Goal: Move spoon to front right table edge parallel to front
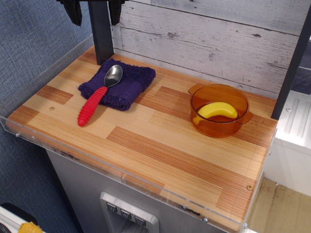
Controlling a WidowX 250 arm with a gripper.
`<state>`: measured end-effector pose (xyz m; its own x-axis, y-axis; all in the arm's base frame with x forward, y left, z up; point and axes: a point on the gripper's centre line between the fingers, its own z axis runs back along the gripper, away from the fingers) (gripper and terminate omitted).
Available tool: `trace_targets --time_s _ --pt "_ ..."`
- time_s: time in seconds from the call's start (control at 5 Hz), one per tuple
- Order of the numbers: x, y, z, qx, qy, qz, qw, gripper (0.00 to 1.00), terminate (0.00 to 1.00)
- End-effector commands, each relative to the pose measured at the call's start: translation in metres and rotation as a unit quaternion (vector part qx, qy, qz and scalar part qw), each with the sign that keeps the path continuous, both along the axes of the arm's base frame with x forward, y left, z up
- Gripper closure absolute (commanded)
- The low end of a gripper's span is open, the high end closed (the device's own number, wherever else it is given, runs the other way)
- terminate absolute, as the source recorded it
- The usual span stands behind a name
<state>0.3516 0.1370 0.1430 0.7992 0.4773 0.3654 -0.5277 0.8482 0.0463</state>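
The spoon point(99, 95) lies at the back left of the table point(160, 145). Its silver bowl rests on a purple cloth point(124, 82) and its ribbed red handle slants down to the front left onto the wood. My gripper point(94, 10) hangs at the top left edge of the view, well above and behind the spoon. Its two black fingers point(74, 12) stand apart with nothing between them. Their upper parts are cut off by the frame.
An orange translucent pot point(219, 111) with a yellow banana point(217, 111) inside stands at the right. A clear acrylic rim point(121, 177) edges the table. A black post point(101, 31) stands at the back left. A whitewashed plank wall is behind.
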Motion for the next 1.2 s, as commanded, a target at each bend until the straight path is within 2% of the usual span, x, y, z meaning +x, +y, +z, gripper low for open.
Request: trace_targets --time_s 0.0,0.2,0.4,0.6,0.8,1.0 --pt "0.000 0.000 0.000 0.000 0.000 0.000 1.0000 0.00 0.00" --pt "-0.017 -0.001 -0.011 -0.008 0.027 -0.009 0.9996 0.00 0.00" --pt "-0.032 0.000 -0.016 0.005 0.038 -0.011 0.9992 0.00 0.00" --pt "-0.043 -0.001 -0.032 -0.008 0.056 -0.048 0.9973 0.00 0.00" --pt "-0.052 -0.001 -0.051 0.009 0.084 -0.063 0.9945 0.00 0.00" --pt "-0.056 -0.005 -0.071 -0.007 0.083 -0.098 0.9917 0.00 0.00"
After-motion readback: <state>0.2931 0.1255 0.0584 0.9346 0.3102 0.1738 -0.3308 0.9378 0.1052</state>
